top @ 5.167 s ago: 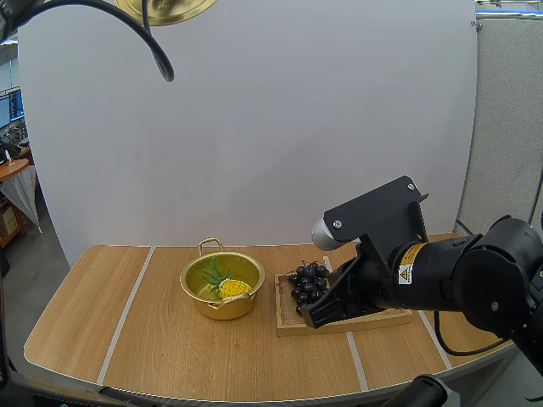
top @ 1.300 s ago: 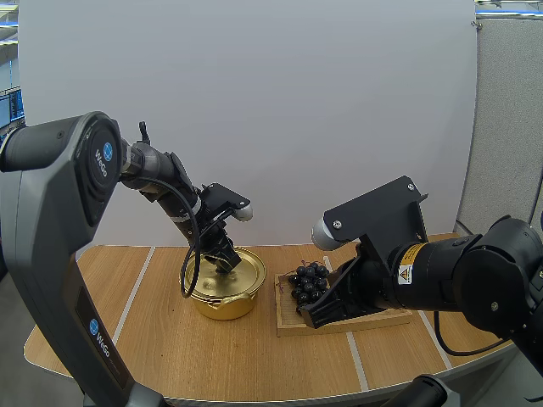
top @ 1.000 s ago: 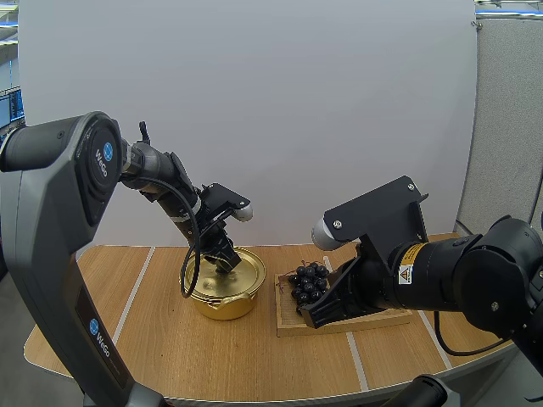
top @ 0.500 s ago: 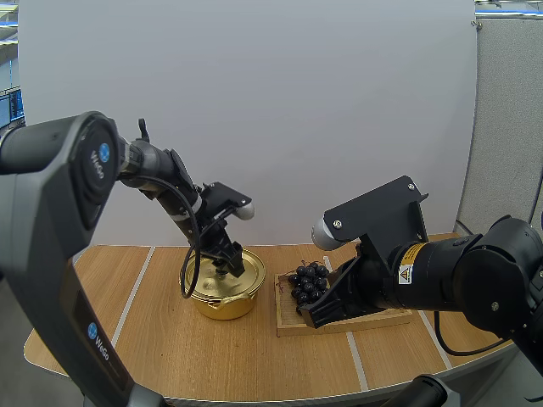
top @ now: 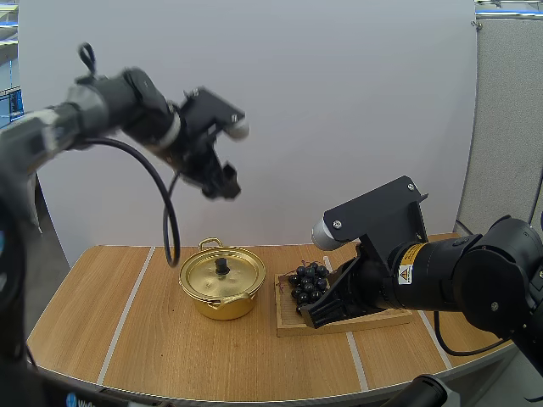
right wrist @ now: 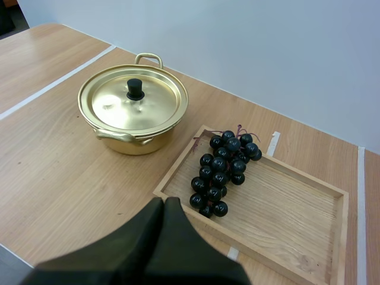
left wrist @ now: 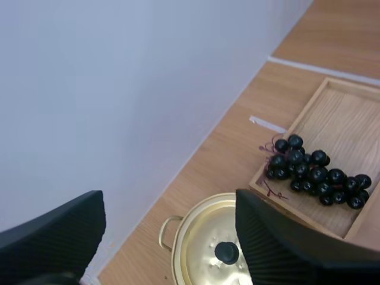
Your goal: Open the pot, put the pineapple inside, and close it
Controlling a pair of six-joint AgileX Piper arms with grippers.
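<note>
A gold pot (top: 222, 288) stands on the table with its gold lid (top: 222, 273) on, black knob (top: 222, 266) upright; the inside is hidden. My left gripper (top: 222, 183) hangs high above the pot, open and holding nothing. From the left wrist view its two ribbed fingers (left wrist: 279, 243) stand wide apart over the lid (left wrist: 208, 249) and knob (left wrist: 226, 252). My right gripper (top: 310, 319) is shut on nothing, low over the near edge of the wooden tray (top: 377, 320). In the right wrist view it is one dark wedge (right wrist: 164, 203) before the pot (right wrist: 133, 113).
A bunch of dark grapes (top: 308, 281) lies on the left end of the wooden tray (right wrist: 291, 225), right of the pot; the grapes (right wrist: 225, 169) sit close to the tray's rim. Bare wooden table (top: 102, 322) spreads left of and in front of the pot.
My left gripper opened, let go of the lid knob and rose well above the pot. The lid stays on the pot. The right arm has not moved.
</note>
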